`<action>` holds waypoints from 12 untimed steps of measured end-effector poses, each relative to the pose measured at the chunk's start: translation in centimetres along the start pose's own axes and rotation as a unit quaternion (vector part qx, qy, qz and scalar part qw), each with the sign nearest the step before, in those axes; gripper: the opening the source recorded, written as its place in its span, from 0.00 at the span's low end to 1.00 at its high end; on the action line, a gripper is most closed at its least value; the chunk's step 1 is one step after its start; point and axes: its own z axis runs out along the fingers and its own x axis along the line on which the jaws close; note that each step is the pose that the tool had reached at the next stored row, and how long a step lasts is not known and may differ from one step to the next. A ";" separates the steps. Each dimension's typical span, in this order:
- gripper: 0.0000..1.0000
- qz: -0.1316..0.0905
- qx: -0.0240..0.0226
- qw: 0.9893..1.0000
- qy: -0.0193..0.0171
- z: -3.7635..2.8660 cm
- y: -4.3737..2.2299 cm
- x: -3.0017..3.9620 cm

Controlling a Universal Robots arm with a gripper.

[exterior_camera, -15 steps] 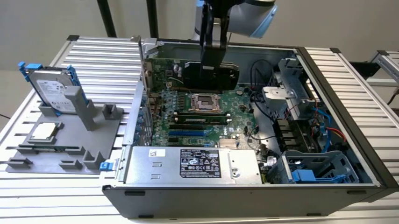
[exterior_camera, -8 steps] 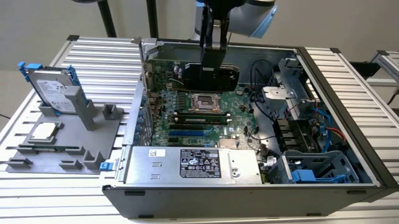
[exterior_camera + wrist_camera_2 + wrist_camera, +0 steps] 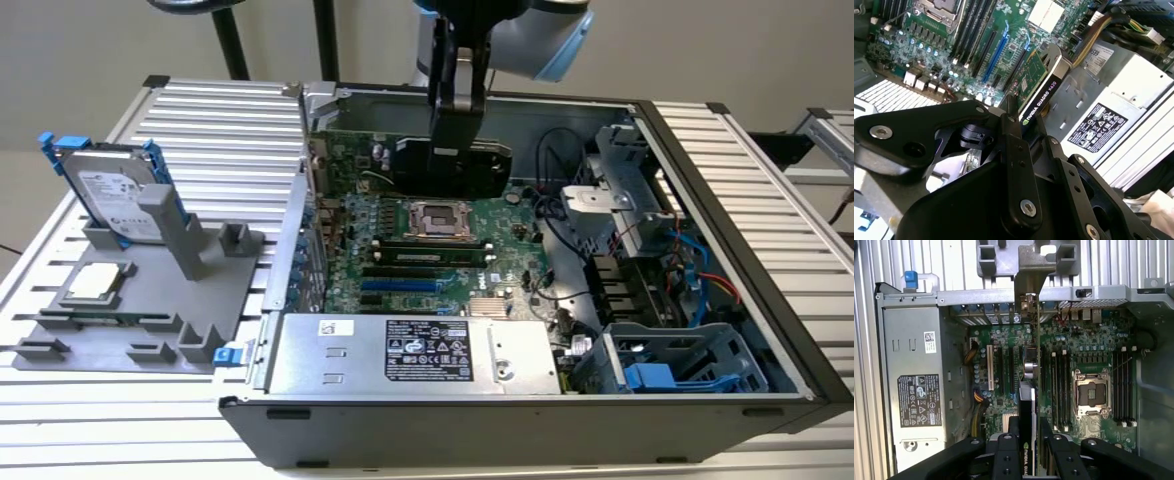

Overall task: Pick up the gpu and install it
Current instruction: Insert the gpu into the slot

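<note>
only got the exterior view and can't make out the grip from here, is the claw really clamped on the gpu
Observer: Yes. In the first wrist view the claw is shut on the gpu, gripping it by its two flat sides.
Operator: how's the card turned
Observer: On edge. In the second wrist view its green face looks toward the long blue slot and its black shroud toward the power supply.
Operator: seated yet
Observer: It doesn't look so. In the second wrist view it hangs over the motherboard, though its contact edge is hidden.
</note>
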 end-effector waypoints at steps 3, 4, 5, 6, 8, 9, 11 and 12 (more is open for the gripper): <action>0.00 0.000 0.000 1.000 0.000 0.20 -0.12 -0.01; 0.00 0.000 0.000 1.000 0.001 0.28 -0.18 -0.01; 0.00 0.000 0.000 1.000 0.001 0.35 -0.26 -0.01; 0.00 0.000 0.000 1.000 0.001 0.41 -0.33 -0.01; 0.00 0.000 0.000 1.000 0.001 0.53 -0.44 -0.02; 0.00 0.000 0.000 1.000 0.001 0.58 -0.49 -0.02; 0.00 0.000 0.000 1.000 0.002 0.68 -0.59 -0.03; 0.00 0.000 0.000 1.000 0.002 0.73 -0.64 -0.03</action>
